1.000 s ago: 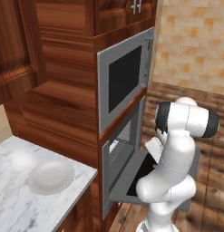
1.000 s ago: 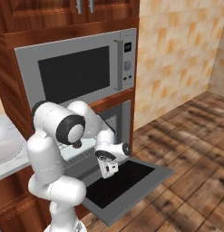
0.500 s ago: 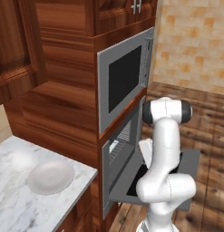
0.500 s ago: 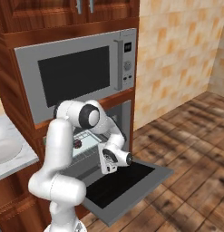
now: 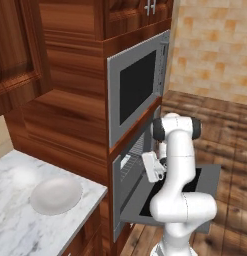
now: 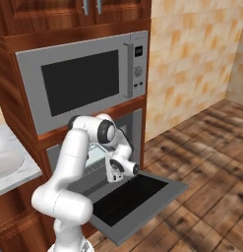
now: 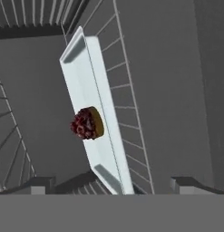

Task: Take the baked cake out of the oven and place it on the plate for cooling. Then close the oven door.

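Observation:
The oven (image 5: 118, 172) stands with its oven door (image 5: 207, 176) dropped flat. My gripper (image 5: 147, 166) hovers over the door's inner end at the mouth of the cavity, pointing inward, also seen from the other side as the gripper (image 6: 111, 171). In the rolled hand view the baked cake (image 7: 88, 123), dark brown with reddish specks, sits on a pale baking tray (image 7: 81, 68) resting on a wire rack (image 7: 131, 90). The gripper (image 7: 113, 186) is open, well short of the cake, its fingertips (image 7: 38, 185) wide apart with nothing between them. The white plate (image 5: 55, 194) lies on the marble counter (image 5: 15, 225) to the left.
A grey microwave (image 5: 137, 90) with a dark window sits directly above the oven (image 6: 138, 123). Wooden cabinets surround both. The open oven door (image 6: 172, 186) juts out over the wood floor (image 6: 211, 147). The plate's edge (image 6: 5, 162) shows at far left.
The arm has swung in toward the oven and the hand has moved from above the door to the cavity mouth, now facing inward. Door, plate and cake are unmoved.

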